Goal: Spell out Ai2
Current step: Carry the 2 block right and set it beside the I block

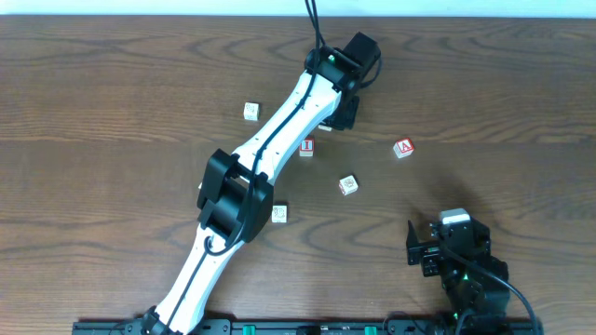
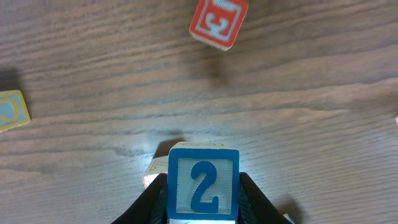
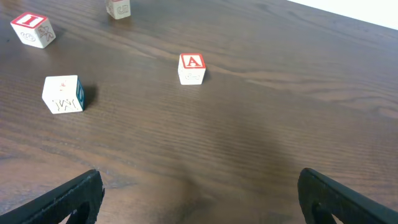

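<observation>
My left gripper [image 2: 203, 205] is shut on a white block with a blue "2" [image 2: 203, 188], held between both fingers low over the table. In the overhead view the left gripper [image 1: 339, 113] is at the far middle and hides that block. A red "I" block [image 1: 306, 147] lies just in front of it. The red block ahead in the left wrist view [image 2: 217, 22] is a different one. A red "A" block [image 1: 402, 148] lies to the right and shows in the right wrist view [image 3: 192, 67]. My right gripper [image 1: 421, 249] [image 3: 199, 202] is open and empty at the near right.
A pale block [image 1: 250, 112] lies at the far left, another [image 1: 347, 185] at the middle, and another [image 1: 279, 213] beside the left arm. A yellow-edged block [image 2: 12, 111] shows left of the left gripper. A white block with a blue side [image 3: 63, 94] lies ahead-left of the right gripper.
</observation>
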Action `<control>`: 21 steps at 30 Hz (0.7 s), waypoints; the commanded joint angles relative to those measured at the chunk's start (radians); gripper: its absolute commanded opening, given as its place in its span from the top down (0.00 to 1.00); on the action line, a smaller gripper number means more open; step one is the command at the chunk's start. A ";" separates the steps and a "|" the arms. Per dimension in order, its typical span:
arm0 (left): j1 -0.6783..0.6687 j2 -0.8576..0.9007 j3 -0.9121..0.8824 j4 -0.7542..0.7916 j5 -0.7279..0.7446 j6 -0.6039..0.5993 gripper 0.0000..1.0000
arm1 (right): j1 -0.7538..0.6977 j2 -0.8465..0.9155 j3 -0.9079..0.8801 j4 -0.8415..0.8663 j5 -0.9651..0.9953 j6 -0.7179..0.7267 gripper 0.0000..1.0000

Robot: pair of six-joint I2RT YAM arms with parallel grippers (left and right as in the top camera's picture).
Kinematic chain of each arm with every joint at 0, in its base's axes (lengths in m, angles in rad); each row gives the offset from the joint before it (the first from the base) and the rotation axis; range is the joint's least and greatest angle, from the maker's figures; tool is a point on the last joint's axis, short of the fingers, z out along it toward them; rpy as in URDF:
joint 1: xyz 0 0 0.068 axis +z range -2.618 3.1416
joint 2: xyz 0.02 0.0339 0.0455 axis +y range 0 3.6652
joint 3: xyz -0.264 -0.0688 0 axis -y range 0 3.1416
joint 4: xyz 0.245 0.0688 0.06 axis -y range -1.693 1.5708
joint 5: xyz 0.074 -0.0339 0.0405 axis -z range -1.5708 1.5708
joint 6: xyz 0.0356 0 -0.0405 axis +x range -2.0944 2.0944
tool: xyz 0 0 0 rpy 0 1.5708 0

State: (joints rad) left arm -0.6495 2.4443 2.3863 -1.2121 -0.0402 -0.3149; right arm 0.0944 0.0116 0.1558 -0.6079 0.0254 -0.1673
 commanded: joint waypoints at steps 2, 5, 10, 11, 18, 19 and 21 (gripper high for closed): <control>-0.023 -0.120 -0.041 0.045 -0.065 -0.007 0.94 | -0.014 -0.006 -0.003 0.002 -0.007 -0.013 0.01; -0.023 -0.175 -0.174 0.117 -0.068 -0.008 0.94 | -0.014 -0.006 -0.003 0.002 -0.007 -0.014 0.01; -0.020 -0.277 -0.421 0.261 -0.066 -0.034 0.94 | -0.014 -0.006 -0.003 0.002 -0.007 -0.013 0.01; -0.018 -0.283 -0.438 0.270 -0.066 -0.042 0.94 | -0.014 -0.006 -0.003 0.002 -0.007 -0.014 0.01; -0.004 -0.286 -0.548 0.374 0.009 -0.057 0.94 | -0.014 -0.006 -0.003 0.002 -0.007 -0.013 0.01; -0.004 -0.286 -0.549 0.382 0.008 -0.057 0.94 | -0.014 -0.006 -0.003 0.002 -0.007 -0.013 0.01; -0.004 -0.286 -0.549 0.397 0.013 -0.060 0.94 | -0.014 -0.006 -0.003 0.002 -0.007 -0.013 0.01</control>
State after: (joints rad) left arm -0.6559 2.1792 1.8362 -0.8268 -0.0444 -0.3607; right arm 0.0944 0.0116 0.1558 -0.6079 0.0250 -0.1696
